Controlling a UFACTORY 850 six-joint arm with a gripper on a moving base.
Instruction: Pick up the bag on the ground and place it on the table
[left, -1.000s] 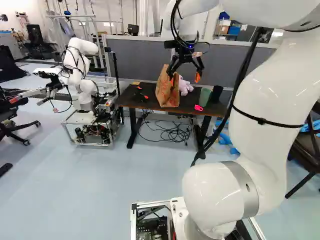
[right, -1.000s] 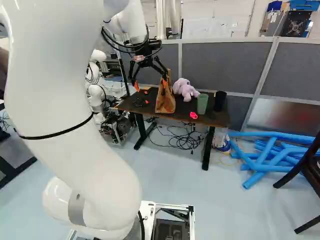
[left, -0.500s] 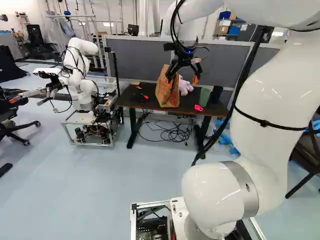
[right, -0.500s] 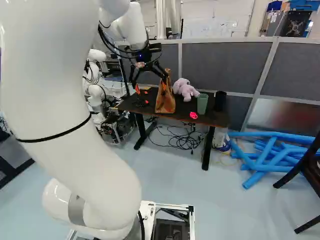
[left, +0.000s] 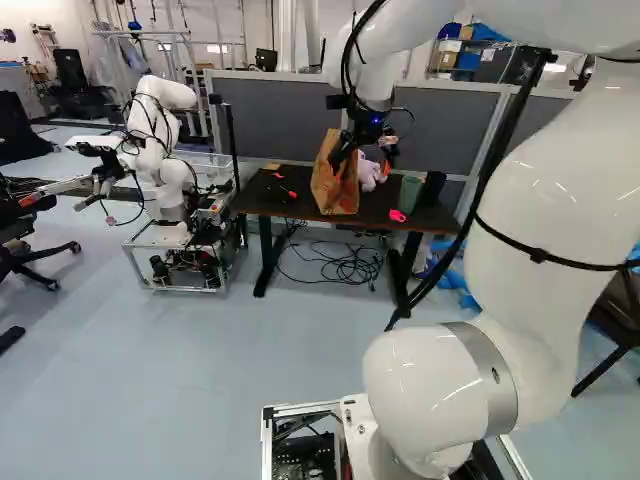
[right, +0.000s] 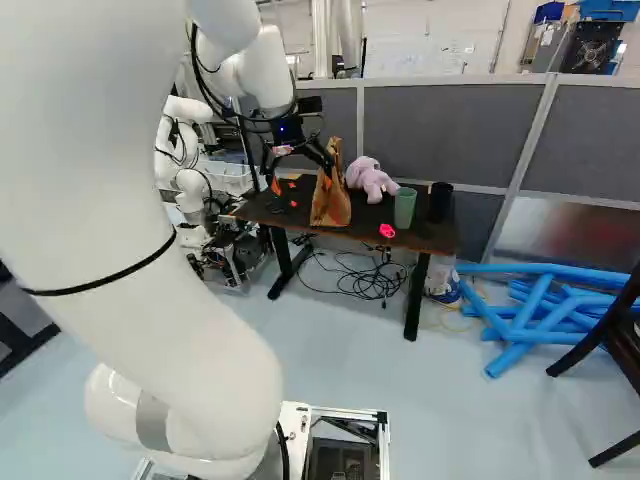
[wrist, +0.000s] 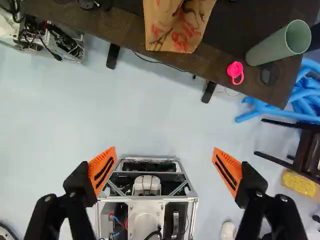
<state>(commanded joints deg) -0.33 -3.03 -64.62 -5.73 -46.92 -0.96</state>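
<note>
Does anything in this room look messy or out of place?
Yes: blue tubes lie in a crisscrossed heap on the floor beside the table, and black cables sprawl in a loose tangle beneath it. I see nothing spilled.

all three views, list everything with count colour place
table: one, dark, by partition
partition: one, grey, behind table
bag: one, brown, on table
toy: one, lilac, on table
cups: two, green and black, on table
ring: one, pink, on table
items: several, black-orange, on table
cables: many, black, under table
tubes: several, blue, beside table
chairs: at least two, dark, both sides
another robot: one, white, beside table
gripper: one, black-orange, open, near bag
arm: one, white, above base
</note>
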